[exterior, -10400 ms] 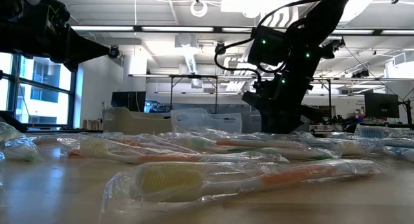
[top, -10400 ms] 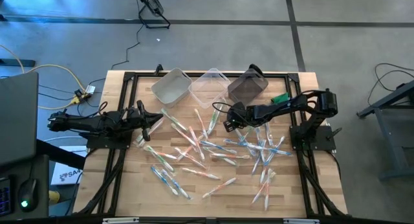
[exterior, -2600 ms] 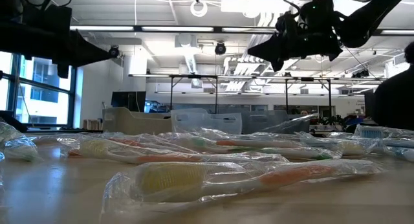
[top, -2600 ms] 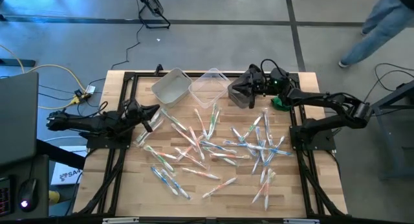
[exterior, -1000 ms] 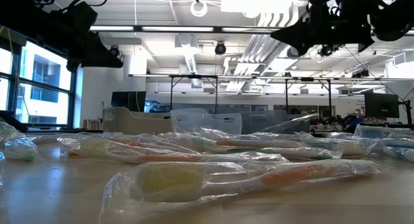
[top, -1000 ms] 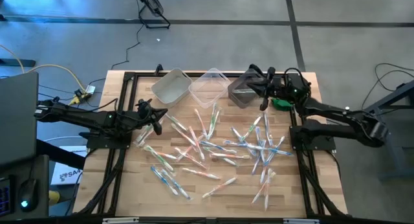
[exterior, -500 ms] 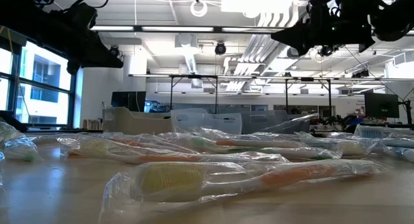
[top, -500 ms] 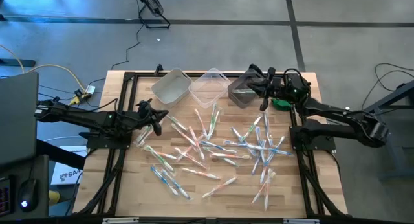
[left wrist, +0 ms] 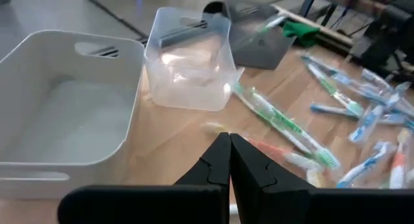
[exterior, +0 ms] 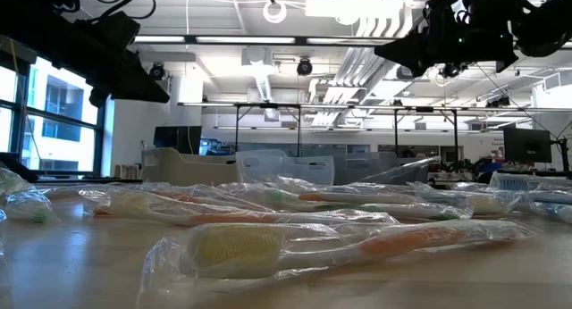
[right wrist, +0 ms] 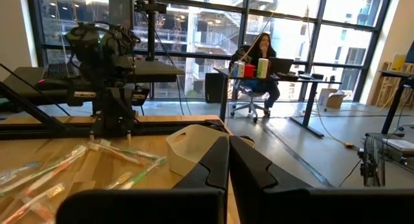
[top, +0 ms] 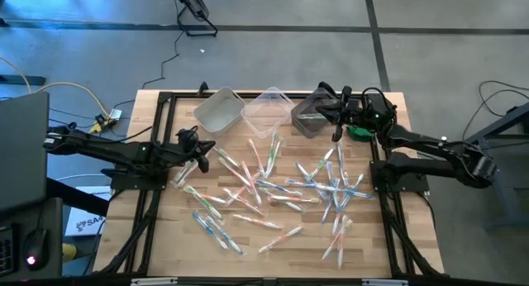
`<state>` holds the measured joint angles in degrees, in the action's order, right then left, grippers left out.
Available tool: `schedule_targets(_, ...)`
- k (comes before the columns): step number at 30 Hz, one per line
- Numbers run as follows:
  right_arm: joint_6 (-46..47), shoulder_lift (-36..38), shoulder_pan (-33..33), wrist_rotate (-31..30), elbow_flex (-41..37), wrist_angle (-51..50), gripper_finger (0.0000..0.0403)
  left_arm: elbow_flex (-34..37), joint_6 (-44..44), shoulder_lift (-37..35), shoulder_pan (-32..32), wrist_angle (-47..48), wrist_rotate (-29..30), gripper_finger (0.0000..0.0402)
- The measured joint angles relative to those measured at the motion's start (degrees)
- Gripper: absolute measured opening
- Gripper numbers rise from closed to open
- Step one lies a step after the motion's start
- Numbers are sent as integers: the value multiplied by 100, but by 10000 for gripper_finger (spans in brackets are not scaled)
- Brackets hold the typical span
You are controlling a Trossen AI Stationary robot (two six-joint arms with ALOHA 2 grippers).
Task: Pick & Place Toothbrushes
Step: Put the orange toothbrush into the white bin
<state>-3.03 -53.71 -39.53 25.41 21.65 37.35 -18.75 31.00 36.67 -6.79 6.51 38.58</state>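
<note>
High view, overall: nearly all of the job looks left to do; the toothbrushes (top: 273, 183) lie scattered across the middle of the wooden table (top: 165, 236), some right up by the clear bin.
Left arm: the left gripper (top: 201, 147) hangs over the table's left part, near the left end of the scatter; in the left wrist view its fingers (left wrist: 218, 160) are pressed together with nothing between them.
White bin (top: 218, 110): empty, as the left wrist view shows its bare floor.
Clear bin (top: 267, 112): something pale shows through its wall in the left wrist view, but I cannot tell if it is a toothbrush.
Dark bin (top: 312, 114): contents hidden.
Right arm: the right gripper (top: 335, 127) is beside the dark bin at the far edge; its fingers (right wrist: 220, 160) meet, holding nothing.
Green thing (top: 360, 130): lies by the right arm, not part of the job.
Judgement: sorting is barely begun.
</note>
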Motion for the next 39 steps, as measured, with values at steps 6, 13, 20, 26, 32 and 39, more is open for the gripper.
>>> schedule_targets(6, 8, 0, 0, -119, 0, -48, 5, -980, 1088, 637, 0, 2020, -71, 0)
schedule_targets(13, -8, 0, 0, -443, 0, -195, 5, -1926, 2650, 1458, 2, 4189, -921, 0)
schedule_targets(20, -22, 0, 0, -448, 0, -265, 5, -2028, 3069, 2163, 1, 4695, -1823, 0)
schedule_targets(26, -23, -1, 0, -448, 0, -267, 5, -2028, 3085, 2427, 1, 4639, -1873, 0)
schedule_targets(32, -202, -2, 0, -448, 2, -268, 5, -2028, 3105, 2435, 2, 4563, -1870, 0)
schedule_targets(39, -347, -2, 0, -450, 2, -32, 5, -2028, 3210, 2435, 2, 4589, -1846, 40)
